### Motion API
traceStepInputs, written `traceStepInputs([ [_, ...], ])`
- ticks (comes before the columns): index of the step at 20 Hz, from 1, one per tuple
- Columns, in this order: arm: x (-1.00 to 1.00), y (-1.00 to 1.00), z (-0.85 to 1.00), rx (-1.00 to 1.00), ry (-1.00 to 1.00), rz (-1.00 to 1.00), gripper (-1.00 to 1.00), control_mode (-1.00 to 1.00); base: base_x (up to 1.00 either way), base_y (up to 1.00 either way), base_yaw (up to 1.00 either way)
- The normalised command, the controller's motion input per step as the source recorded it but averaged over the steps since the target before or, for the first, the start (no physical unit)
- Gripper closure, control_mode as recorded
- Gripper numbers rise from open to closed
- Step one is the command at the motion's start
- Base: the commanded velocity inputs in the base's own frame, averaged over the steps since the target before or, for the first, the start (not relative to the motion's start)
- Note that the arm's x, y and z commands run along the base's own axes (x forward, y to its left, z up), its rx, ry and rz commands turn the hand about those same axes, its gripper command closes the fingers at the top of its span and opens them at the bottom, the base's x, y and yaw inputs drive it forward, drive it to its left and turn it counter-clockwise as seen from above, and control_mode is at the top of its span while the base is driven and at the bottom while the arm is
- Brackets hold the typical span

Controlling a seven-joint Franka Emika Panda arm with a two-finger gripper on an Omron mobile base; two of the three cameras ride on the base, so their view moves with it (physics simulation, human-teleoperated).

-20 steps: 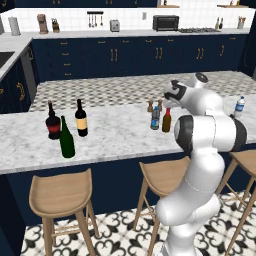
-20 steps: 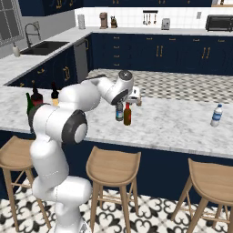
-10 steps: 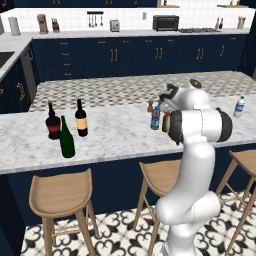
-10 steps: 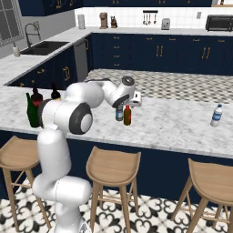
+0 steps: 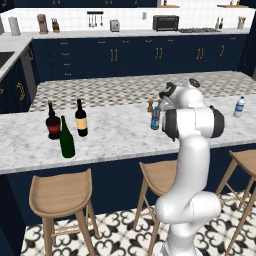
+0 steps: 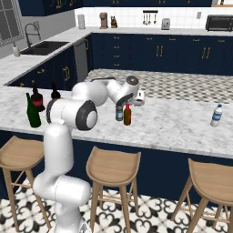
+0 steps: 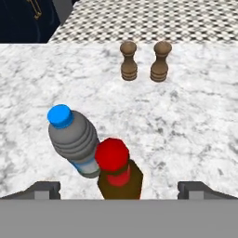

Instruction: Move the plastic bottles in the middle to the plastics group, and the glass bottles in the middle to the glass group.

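MOVED: arm swung in over mid-desk | CLAW: claw (image 7: 119, 188) spread wide, empty, above amber bottle (image 7: 118, 173) beside plastic bottle (image 7: 74, 142) | DONE: green bottle (image 5: 66, 139) by wine bottles (image 5: 53, 122) | LEFT: both middle bottles

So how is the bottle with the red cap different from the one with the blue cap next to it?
The amber-brown bottle is dark and see-through brown with a red cap, while the bluish plastic bottle is pale grey-blue with a blue cap. The plastic one has ridged sides and looks fatter; the brown one looks smooth and slimmer. Both stand upright, close together on the marble counter, in front of two wooden shakers.
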Motion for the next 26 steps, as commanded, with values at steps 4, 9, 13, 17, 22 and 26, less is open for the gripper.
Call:
traceStepInputs([
  [4,0.24,0.00,-0.18,0.00,0.00,0.00,-1.00,-1.00,0.00,0.00,0.00],
  [9,0.28,0.00,-0.23,0.00,0.00,0.00,-1.00,-1.00,0.00,0.00,0.00],
  [13,0.24,0.00,-0.01,0.00,0.00,0.00,-1.00,-1.00,0.00,0.00,0.00],
  [17,0.18,0.03,-0.02,0.00,0.00,0.00,-1.00,-1.00,0.00,0.00,0.00],
  [22,0.05,0.03,-0.08,0.00,0.01,0.00,1.00,-1.00,0.00,0.00,0.00],
  [26,0.00,0.03,-0.06,0.00,0.01,0.00,1.00,-1.00,0.00,0.00,0.00],
])
